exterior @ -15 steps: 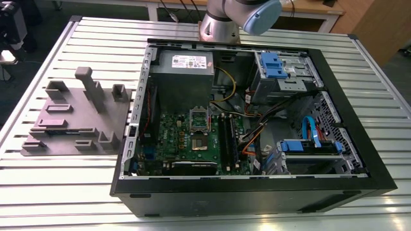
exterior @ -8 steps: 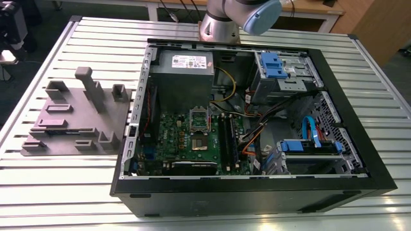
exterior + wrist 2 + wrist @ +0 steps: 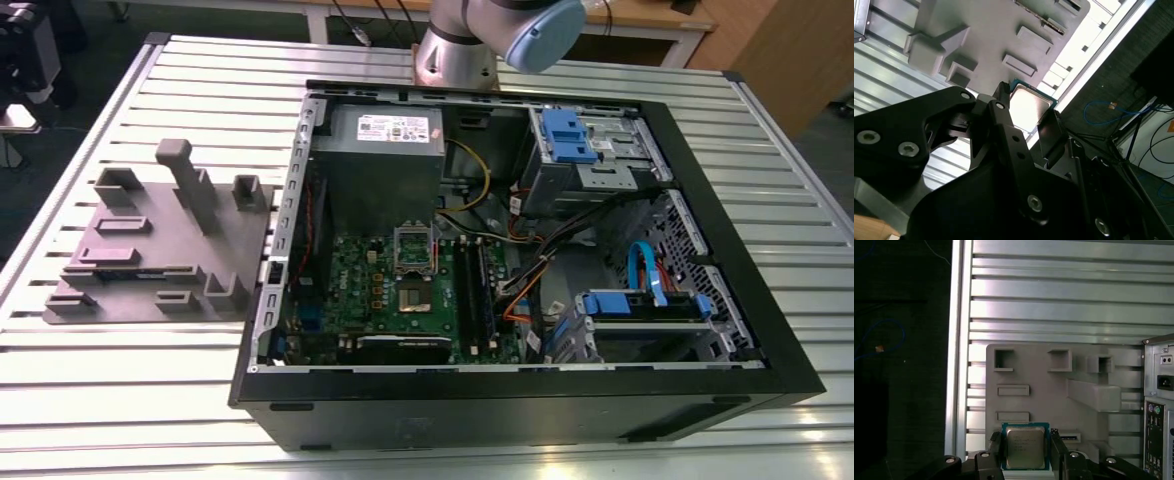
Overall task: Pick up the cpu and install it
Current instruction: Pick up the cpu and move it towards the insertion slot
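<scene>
The cpu (image 3: 1025, 446) is a square chip with a shiny silver top and a thin dark green rim. It sits between the two black fingers (image 3: 995, 451) of my gripper (image 3: 1025, 452), which is shut on its opposite edges. In the second wrist view the cpu (image 3: 1029, 104) shows bright between the same fingers of the gripper (image 3: 1026, 120). The chip hangs well above the grey plastic fixture (image 3: 1054, 390), clear of it. In the exterior view the motherboard socket (image 3: 412, 295) lies inside the open computer case, with its silver frame folded back.
The grey fixture (image 3: 160, 240) stands on the slatted metal table (image 3: 120, 400) at the exterior view's left. Beside it lies the open computer case (image 3: 721, 330) with cables, drive bays and a power supply. The arm's base (image 3: 461, 45) rises behind the case.
</scene>
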Tool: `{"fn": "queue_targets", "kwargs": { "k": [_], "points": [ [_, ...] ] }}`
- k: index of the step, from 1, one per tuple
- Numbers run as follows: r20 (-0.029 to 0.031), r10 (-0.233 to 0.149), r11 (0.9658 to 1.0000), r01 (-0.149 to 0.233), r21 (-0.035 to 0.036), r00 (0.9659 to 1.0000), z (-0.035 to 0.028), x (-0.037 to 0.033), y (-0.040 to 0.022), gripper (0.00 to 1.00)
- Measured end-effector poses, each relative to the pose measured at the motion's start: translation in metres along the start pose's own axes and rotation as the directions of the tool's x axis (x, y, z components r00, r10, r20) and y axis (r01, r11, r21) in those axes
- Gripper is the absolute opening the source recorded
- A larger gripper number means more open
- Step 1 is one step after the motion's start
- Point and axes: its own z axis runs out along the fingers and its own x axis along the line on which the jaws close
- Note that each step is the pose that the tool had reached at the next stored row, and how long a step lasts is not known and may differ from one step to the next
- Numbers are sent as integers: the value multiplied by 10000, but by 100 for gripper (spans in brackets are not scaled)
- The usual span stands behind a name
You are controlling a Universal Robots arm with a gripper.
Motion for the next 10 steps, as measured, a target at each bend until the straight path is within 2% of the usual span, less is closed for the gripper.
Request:
{"fn": "queue_targets", "kwargs": {
  "k": [10],
  "points": [
    [1, 1, 10000, -1, -1, 10000, 2, -51, 0, 47]
  ]
}}
